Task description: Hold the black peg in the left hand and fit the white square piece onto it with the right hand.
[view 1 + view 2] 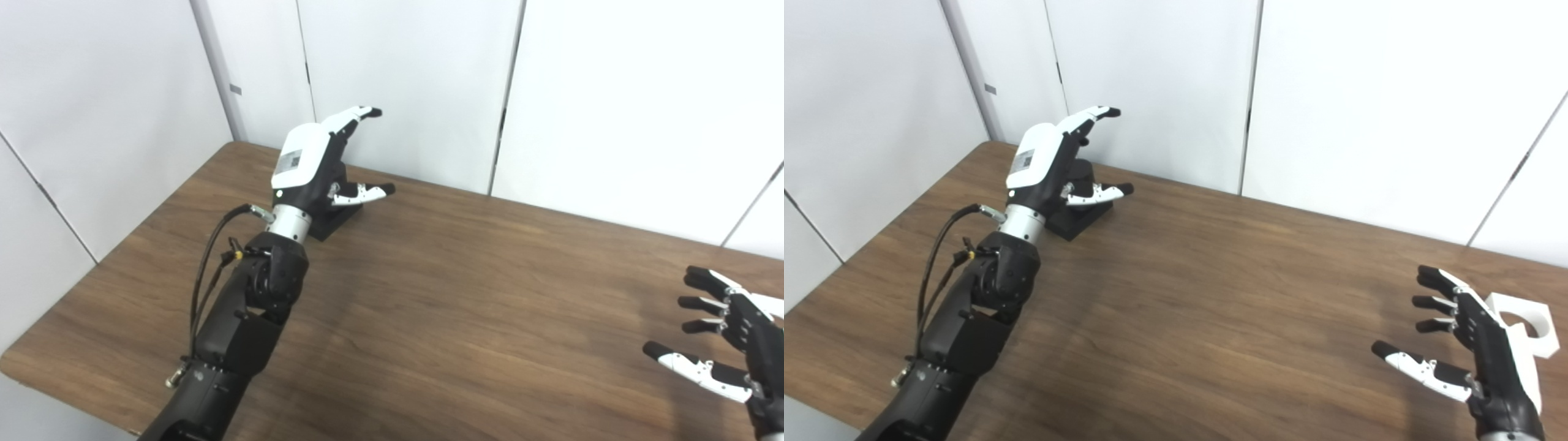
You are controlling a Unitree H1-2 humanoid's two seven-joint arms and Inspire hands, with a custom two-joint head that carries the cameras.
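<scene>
Tabletop [1213, 306]: wide brown wood, both parts sit far apart at opposite ends
Left hand [1047, 165]: fingers spread wide around the black peg [1082, 174] at the far left, not yet closed; closing off-centre could tip or shove it on its base
Right hand [1470, 343]: fingers wide, holding nothing, just beside the white square piece [1528, 321] near the right edge; a sideways nudge could push it off
Fit: a tilted peg would likely jam in the hole
</scene>
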